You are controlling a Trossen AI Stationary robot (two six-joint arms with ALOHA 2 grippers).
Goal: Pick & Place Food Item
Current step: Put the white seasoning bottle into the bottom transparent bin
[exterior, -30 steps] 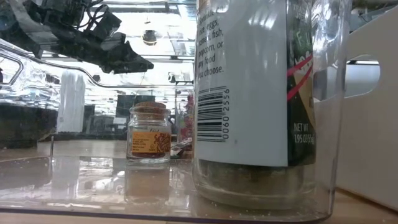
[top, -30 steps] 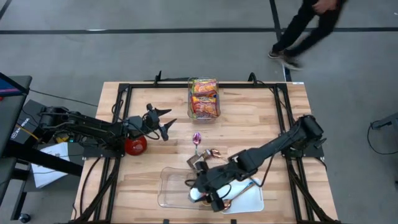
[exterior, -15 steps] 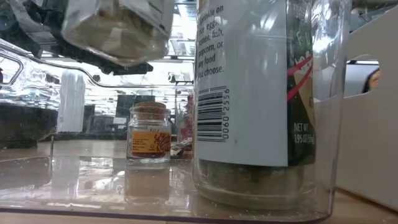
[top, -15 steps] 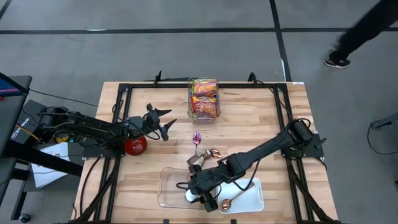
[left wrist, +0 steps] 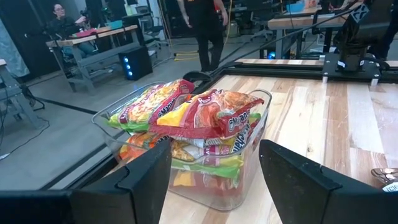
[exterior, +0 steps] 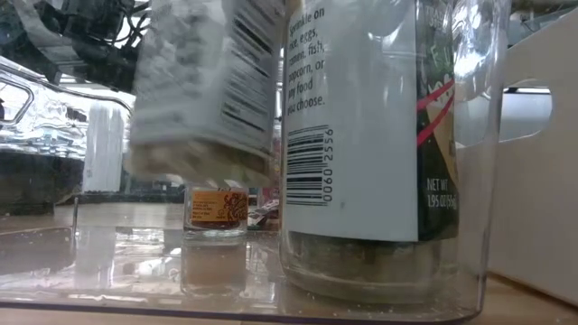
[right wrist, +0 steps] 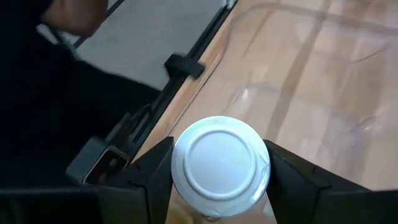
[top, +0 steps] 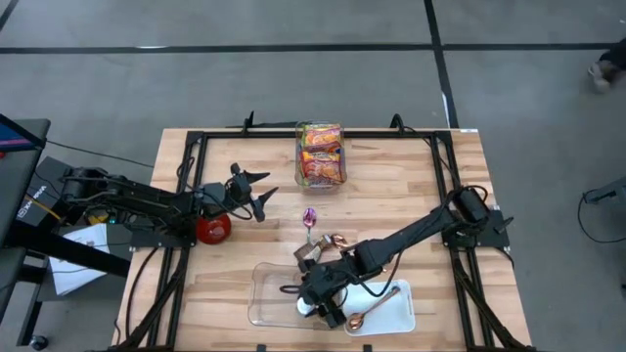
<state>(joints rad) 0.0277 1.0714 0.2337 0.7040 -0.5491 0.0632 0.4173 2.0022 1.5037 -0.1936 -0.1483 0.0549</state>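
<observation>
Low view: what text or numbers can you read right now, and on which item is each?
"fish, popcorn, or any food you choose", partly cut off: big shaker.
"0060 2556", beside its barcode: same shaker.
"NET WT", with a figure under it too cut off to trust: same shaker.
Held bottle: label blurred, unreadable.
Small jar: orange label too small to read.
Snack packets: print partly visible, not legible.

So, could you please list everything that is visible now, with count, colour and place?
noodle bin: one, clear, colourful packets, table's far middle
red object: one, under left arm
clear tray: one, near middle
held bottle: one, white cap, above tray
big bottle: one, white label, in tray
cork jar: one, orange label, in the clear tray
white tray: one, beside clear tray
spoon: one, coppery, on white tray
left gripper: open, waiting
right gripper: shut on held bottle
</observation>
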